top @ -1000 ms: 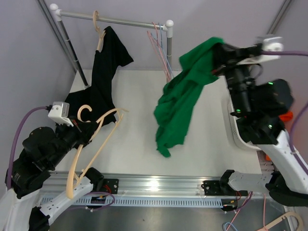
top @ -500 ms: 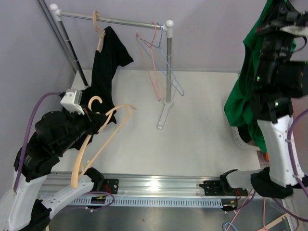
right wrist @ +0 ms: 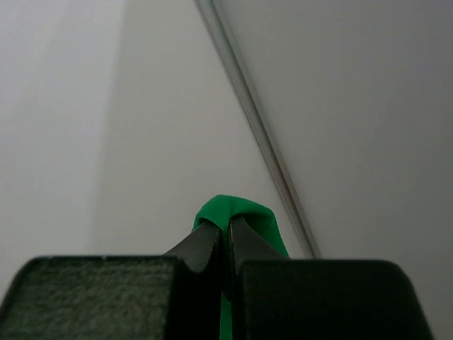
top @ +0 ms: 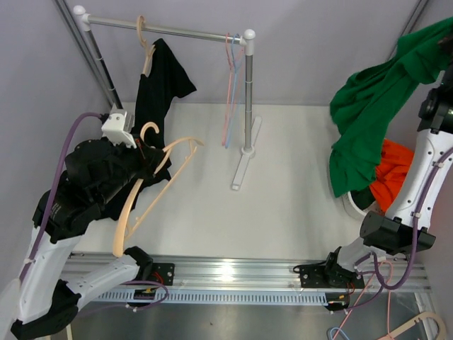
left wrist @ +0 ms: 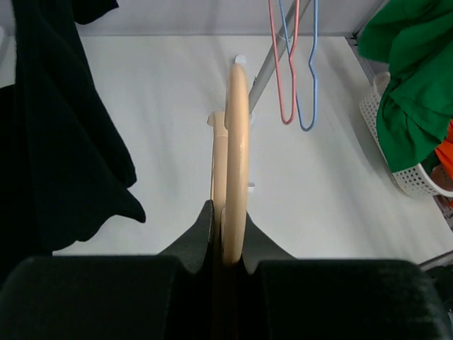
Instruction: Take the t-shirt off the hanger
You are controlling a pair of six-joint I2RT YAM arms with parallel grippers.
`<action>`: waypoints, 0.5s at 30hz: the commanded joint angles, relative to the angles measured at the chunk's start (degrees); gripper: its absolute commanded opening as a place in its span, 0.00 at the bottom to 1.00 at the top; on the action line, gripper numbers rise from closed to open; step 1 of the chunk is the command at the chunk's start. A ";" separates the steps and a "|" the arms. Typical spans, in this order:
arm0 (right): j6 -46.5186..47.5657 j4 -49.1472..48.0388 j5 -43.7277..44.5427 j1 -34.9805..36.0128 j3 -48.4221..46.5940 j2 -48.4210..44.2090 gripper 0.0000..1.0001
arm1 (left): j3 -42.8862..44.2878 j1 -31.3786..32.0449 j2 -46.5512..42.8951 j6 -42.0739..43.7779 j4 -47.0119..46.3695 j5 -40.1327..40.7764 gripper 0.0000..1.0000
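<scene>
So the green t-shirt [top: 368,113] is off the hanger here. The right hand [right wrist: 224,228] has a fold of it pinched tight between its fingers and holds it way up at the right side. The rest of the shirt drapes down over the white basket [left wrist: 403,177] at the tabletop [top: 283,177] edge, and there's something orange [top: 393,170] in the basket.

The left hand [left wrist: 226,212] is clenched on the bare wooden hanger [top: 152,184]. It's held off the tabletop on the left, hook end up near the black shirt [top: 156,92], well apart from the green one.

The black shirt hangs from a second wooden hanger [top: 144,42] on the metal rack [top: 170,30] at the back. A pink and a blue wire hanger [top: 230,85] dangle empty near the rack's right post.
</scene>
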State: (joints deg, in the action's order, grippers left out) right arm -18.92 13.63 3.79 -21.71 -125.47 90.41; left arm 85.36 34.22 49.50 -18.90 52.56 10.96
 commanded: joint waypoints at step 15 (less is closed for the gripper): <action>-10.52 7.45 -7.49 -10.80 42.27 -27.56 0.00 | 12.19 -0.91 9.73 2.11 -2.63 7.32 0.01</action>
State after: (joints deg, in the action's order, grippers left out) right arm -29.80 18.59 -5.96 -32.38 -89.82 67.46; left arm 93.45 34.00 57.01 -18.52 52.84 16.97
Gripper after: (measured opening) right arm 0.009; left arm 0.101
